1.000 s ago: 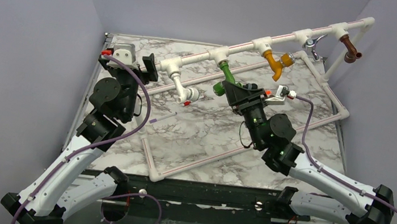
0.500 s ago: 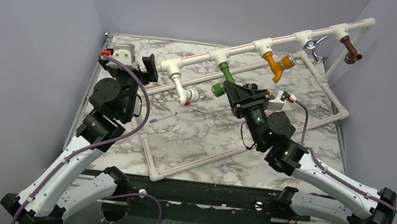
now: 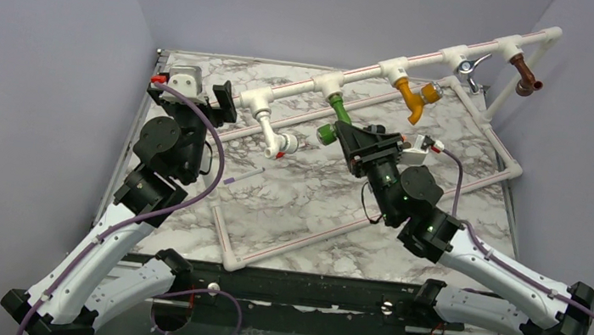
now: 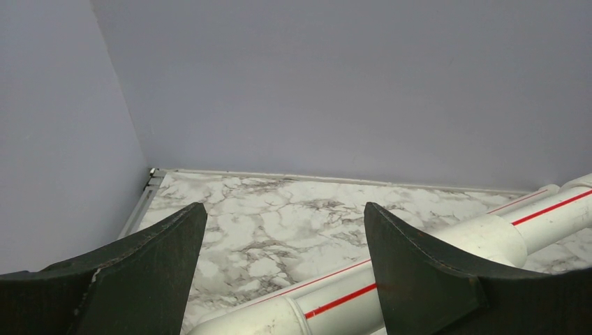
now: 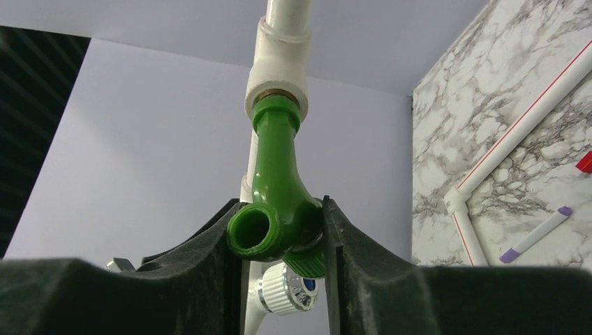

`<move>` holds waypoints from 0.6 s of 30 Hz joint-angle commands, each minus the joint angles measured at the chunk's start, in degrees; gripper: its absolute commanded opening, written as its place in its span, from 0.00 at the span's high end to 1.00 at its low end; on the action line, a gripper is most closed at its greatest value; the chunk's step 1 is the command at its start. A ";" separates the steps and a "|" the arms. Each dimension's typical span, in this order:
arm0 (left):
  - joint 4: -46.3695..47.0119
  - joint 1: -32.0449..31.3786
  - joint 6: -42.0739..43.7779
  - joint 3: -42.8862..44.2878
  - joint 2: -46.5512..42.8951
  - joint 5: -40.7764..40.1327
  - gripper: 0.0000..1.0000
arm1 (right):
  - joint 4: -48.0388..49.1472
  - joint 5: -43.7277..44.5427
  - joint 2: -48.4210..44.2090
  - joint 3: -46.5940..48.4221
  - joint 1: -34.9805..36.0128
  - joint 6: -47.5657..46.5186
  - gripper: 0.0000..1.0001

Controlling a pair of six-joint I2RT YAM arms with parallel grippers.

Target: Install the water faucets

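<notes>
The right gripper (image 5: pixel 279 213) is clamped on the green faucet (image 5: pixel 276 157) at its bend. The faucet's neck sits in a tee of the white pipe frame (image 3: pixel 365 69). Against a second earlier, the right wrist has turned slightly and its elbow has shifted. The left gripper (image 4: pixel 283 208) is unchanged, jaws wide apart over the frame's left end, gripping nothing.

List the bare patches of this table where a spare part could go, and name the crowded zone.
Free: marble table inside the floor frame, between the purple-tipped stick and the right arm; also the far strip behind the raised pipe. Crowded: under the pipe, around the green faucet in the right gripper.
</notes>
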 commanded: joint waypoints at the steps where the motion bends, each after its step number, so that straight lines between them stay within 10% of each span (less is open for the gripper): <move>1: -5.10 -0.11 0.04 -1.14 1.01 1.54 0.16 | 2.82 1.91 -1.58 1.41 -1.04 7.61 0.55; 7: -5.07 -0.11 0.06 -1.20 1.24 1.54 0.16 | 2.83 1.66 -2.79 0.85 -1.04 3.71 0.31; 18: -5.05 -0.11 0.41 -1.23 1.55 1.15 0.16 | 1.18 -0.46 -5.74 1.38 -1.04 -13.51 0.27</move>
